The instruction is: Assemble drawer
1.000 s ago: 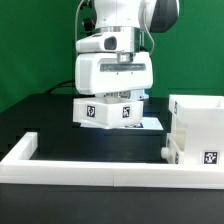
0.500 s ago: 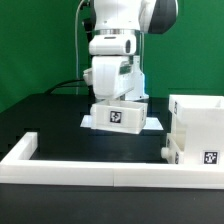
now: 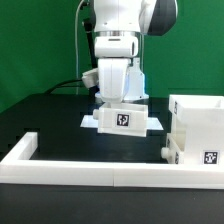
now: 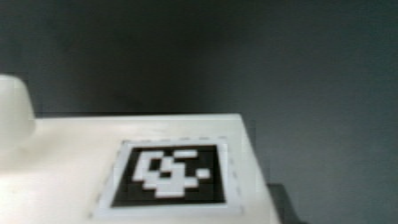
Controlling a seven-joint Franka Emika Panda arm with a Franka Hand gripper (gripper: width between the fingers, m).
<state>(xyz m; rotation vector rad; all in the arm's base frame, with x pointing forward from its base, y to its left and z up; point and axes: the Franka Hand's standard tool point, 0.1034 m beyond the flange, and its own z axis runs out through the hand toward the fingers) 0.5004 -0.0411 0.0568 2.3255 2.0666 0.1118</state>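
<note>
The arm stands upright over the black bench [image 3: 50, 125], its wrist pointing straight down. The claw [image 3: 122, 103] is behind a small white tray [image 3: 122, 117] that it holds clenched above the bench. The tray's tag faces the exterior camera. In the wrist view the tray [image 4: 107, 150] fills much of the lower half of the frame, held in the claw. The tall casing [image 3: 198, 130] stands off toward the exterior view's right.
</note>
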